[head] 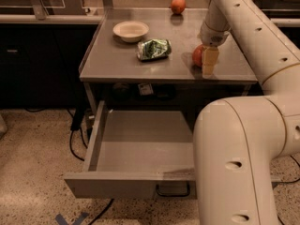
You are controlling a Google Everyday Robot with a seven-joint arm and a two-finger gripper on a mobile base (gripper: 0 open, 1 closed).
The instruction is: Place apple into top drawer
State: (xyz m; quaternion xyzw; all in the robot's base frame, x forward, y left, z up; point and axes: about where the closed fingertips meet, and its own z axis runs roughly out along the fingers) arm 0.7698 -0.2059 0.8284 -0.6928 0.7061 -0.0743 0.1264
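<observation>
1. Camera view, the only view. Gripper (pixel 206 65) is low over the near right part of the grey table (pixel 117 62), at the end of the cream arm (pixel 243 22) that comes down from the top right.
2. Gripper state: cannot tell how far it is open, nor whether it has hold of anything. It is against the apple, and part of it covers the apple's right side.
3. Apple (pixel 198 55), count 1: red, resting on the table top, touching the gripper on its left as seen here.
4. Top drawer (pixel 140 149), count 1: pulled out, below the gripper and nearer the camera, nothing visible inside. Dark wire handle (pixel 173 191) hangs at its front.
5. Orange fruit (pixel 177 5), count 1: beyond the gripper at the far table edge, well apart from it.
6. Bowl (pixel 131 30), count 1: pale, far left of the gripper.
7. Crumpled green packet (pixel 153 49), count 1: left of the gripper, between the bowl and the apple. Its print cannot be read.
8. Small white tag (pixel 146 89) under the table top, count 1: writing cannot be read.
</observation>
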